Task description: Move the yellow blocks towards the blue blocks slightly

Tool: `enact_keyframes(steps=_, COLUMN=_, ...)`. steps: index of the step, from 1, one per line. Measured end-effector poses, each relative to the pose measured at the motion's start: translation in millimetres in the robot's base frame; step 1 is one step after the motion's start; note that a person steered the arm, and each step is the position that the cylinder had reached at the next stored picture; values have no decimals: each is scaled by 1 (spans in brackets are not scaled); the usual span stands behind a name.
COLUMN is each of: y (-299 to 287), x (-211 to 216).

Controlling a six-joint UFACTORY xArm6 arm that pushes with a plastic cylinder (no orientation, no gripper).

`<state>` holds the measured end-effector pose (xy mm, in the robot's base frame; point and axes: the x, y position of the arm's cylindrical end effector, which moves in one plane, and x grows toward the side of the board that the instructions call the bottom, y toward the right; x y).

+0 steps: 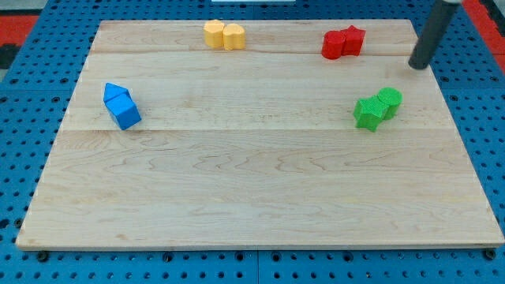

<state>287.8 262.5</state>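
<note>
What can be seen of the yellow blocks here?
The yellow blocks are two small, matte pieces touching side by side, near the board's top edge, left of centre. Their exact shapes are hard to tell. Nothing else touches them; my tip is far off at the view's right, beyond the red blocks.

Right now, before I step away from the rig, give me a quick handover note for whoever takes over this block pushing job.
My tip: at the board's right edge near the view's top, right of the red blocks and above the green blocks, touching no block.
Yellow blocks: two, side by side, at the view's top edge, left of centre.
Blue blocks: two, touching, at the view's left, lower than the yellow pair.
Done: nothing visible; the yellow pair sits well apart from the blue pair.
Left: bring my tip round to the yellow pair's upper right side, then push it slightly down and left towards the blue pair.
</note>
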Motion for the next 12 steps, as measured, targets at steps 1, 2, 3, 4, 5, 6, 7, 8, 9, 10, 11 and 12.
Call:
enact_keyframes(steps=1, y=-33, x=-75)
enact_keyframes(steps=2, y=-59, x=-96)
enact_keyframes(steps=3, y=-141, x=-96)
enact_keyframes(steps=4, y=-200, x=-96)
enact_keyframes(steps=5, y=-232, x=-88)
enact_keyframes(steps=6, y=-256, x=-70)
enact_keyframes(steps=7, y=-256, x=-31)
enact_keyframes(steps=8, y=-240, x=-73)
enact_keyframes(steps=9, y=-286, x=-94)
enact_keyframes(steps=10, y=-326, x=-72)
enact_keyframes(steps=11, y=-319, x=-67)
enact_keyframes(steps=12, y=-313, x=-96)
